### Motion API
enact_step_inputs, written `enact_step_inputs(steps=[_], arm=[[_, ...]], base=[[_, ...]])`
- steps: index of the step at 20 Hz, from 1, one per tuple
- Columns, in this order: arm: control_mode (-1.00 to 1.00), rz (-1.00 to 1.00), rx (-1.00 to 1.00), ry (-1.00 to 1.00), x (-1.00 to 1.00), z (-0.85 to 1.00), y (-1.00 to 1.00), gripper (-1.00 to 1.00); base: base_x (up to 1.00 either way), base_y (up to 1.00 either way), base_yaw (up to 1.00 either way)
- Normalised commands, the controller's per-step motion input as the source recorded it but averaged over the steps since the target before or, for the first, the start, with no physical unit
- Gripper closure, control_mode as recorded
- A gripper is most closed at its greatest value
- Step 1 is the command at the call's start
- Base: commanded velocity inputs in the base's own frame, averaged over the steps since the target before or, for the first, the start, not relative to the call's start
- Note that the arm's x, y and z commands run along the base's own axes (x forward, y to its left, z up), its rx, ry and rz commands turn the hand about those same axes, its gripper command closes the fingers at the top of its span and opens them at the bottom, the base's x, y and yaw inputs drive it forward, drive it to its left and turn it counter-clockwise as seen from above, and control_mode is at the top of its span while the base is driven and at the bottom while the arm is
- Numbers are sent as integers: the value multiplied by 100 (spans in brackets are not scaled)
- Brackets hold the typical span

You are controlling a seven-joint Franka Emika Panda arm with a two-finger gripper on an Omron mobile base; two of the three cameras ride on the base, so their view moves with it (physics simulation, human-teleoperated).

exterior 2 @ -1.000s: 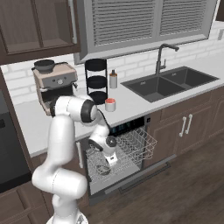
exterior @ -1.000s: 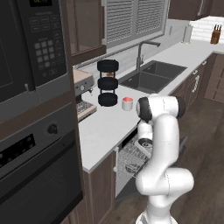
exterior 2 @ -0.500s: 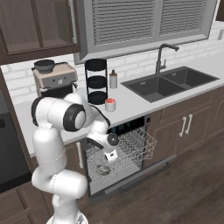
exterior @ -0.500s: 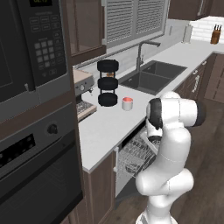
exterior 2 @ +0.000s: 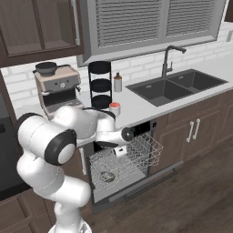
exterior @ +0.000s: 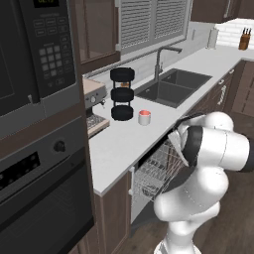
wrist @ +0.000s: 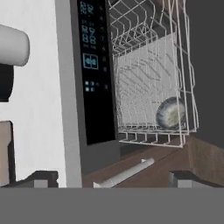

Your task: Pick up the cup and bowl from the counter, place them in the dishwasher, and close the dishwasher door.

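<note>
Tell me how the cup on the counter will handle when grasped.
The cup looks short and upright, so probably stable, unlikely to tip. Its smooth round wall with no visible handle may slip in a loose grasp. It seems small beside the black rack, likely light.

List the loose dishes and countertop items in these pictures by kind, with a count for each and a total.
Cups: 1, the red and white cup on the counter.
Bowls: 1, the grey bowl in the dishwasher rack.
Round tiered racks: 1.
Coffee machines: 1.
Bottles: 1.
Knife blocks: 1.
Rolls or canisters: 1.
Total: 7
</note>
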Motion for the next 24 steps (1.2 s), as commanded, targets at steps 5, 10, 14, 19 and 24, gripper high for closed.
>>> enact_step_inputs(steps=[5,10,14,19,24], arm=[[-100,3,8,0,28,80,0,-100],[-100,1,9,1,25,43,1,-100],[-100,-13,5,7,45,9,25,-100],[-100,-9,5,2,72,23,7,-100],[-100,0,4,0,66,16,4,-100]], base=[[0,0,0],[0,0,0],[0,0,0],[0,0,0],[0,0,0]])
